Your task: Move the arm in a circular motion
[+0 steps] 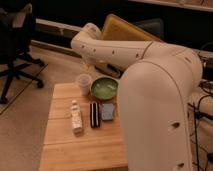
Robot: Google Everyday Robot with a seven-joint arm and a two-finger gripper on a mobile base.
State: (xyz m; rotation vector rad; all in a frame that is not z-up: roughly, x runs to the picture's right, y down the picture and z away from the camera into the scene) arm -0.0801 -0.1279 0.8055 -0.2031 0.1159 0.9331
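Note:
The arm (150, 85) is large, smooth and cream-white. It fills the right side of the camera view and reaches up and left to a rounded joint (87, 37) above the far end of the wooden table (60, 145). My gripper (86, 63) hangs below that joint, just above a clear plastic cup (83, 82), and is mostly hidden by the arm. It touches nothing that I can see.
On the table are a green bowl (104, 88), a white bottle lying flat (75, 116), a dark bar (94, 114) and a blue-grey packet (107, 111). A black office chair (15, 45) stands at the left. A yellow panel (125, 31) leans behind the table.

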